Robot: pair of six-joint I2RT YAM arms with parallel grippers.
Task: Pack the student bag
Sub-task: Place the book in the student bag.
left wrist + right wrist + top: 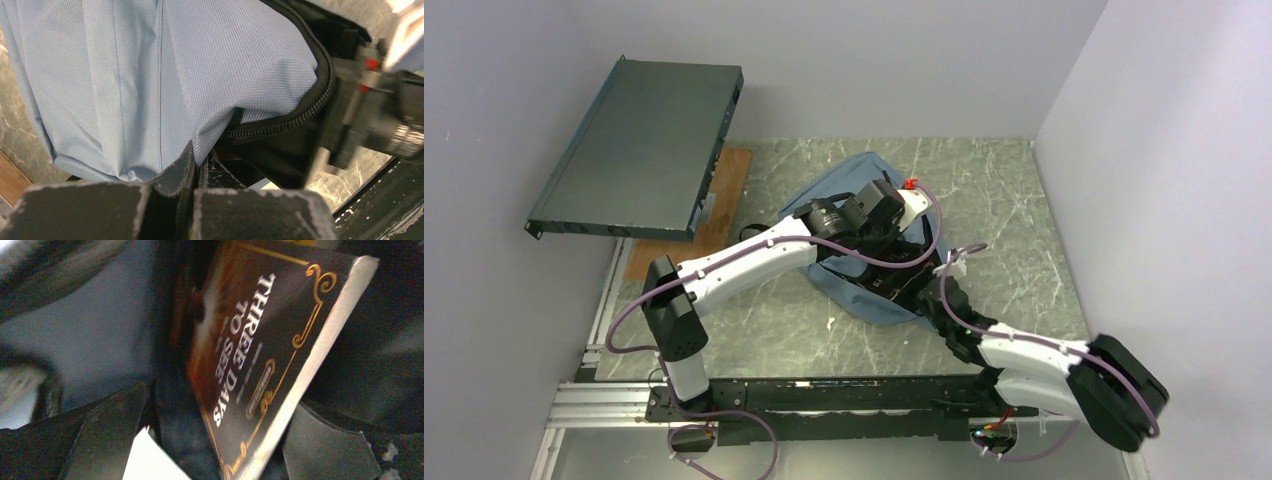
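Blue-grey student bag: lies slumped near the middle of the tabletop, with both arms reaching over it from the near edge; its dark opening faces the right arm.
Green marbled tabletop: carries the bag, and a brown board lies flat on it at the far left.
Left tool: narrow, its two dark fingers pressed together on a fold of the bag's fabric just beside the zipper.
Zipper: black and open, curving along the edge of the pinched flap, with the dark inside of the bag below it.
Right tool: sits at the bag's opening with its fingers set wide; a book stands tilted between them. I cannot tell whether the fingers press on it.
Book: black cover with gold scrollwork and white lettering reading "THREE DAYS TO SEE", pale page edges towards the right finger, dark bag lining around it.
White sheet: one corner shows low between the left finger and the book.
Dark panel: a flat metal slab at the far left, above the brown board, well apart from the bag.
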